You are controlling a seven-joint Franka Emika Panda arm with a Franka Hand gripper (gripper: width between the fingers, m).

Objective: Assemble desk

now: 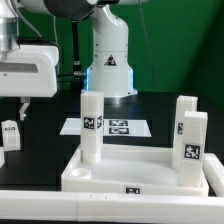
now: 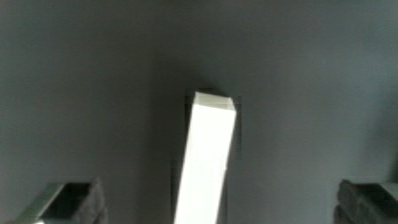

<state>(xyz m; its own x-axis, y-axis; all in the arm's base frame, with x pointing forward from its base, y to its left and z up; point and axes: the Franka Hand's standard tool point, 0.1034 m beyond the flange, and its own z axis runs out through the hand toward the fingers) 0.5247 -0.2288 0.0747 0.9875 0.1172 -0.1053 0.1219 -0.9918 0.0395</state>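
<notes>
1. The white tabletop (image 1: 140, 172) is lying low in the middle of the exterior view, on the dark bench (image 1: 40, 140). Its raised rim is facing up, so the legs can go into it from above.
2. Three legs are standing up in it: one tall leg (image 1: 92, 125) at the left middle of the frame, one leg (image 1: 186, 116) at the right, and one leg (image 1: 194, 152) at the lower right. They are standing near corners, most likely because that is where the holes are.
3. One more loose leg (image 1: 11, 133) is waiting at the left edge of the frame, apart from the tabletop.
4. The marker board (image 1: 110, 127) is lying flat behind the tabletop, in the middle of the frame.
5. The tool (image 2: 219, 203) is standing wide open and gripping nothing. Its two dark fingers (image 2: 68, 203) are showing with a white leg (image 2: 210, 160) between them, not touching.
6. I think the tool is lining up over that leg so it can close on it.
</notes>
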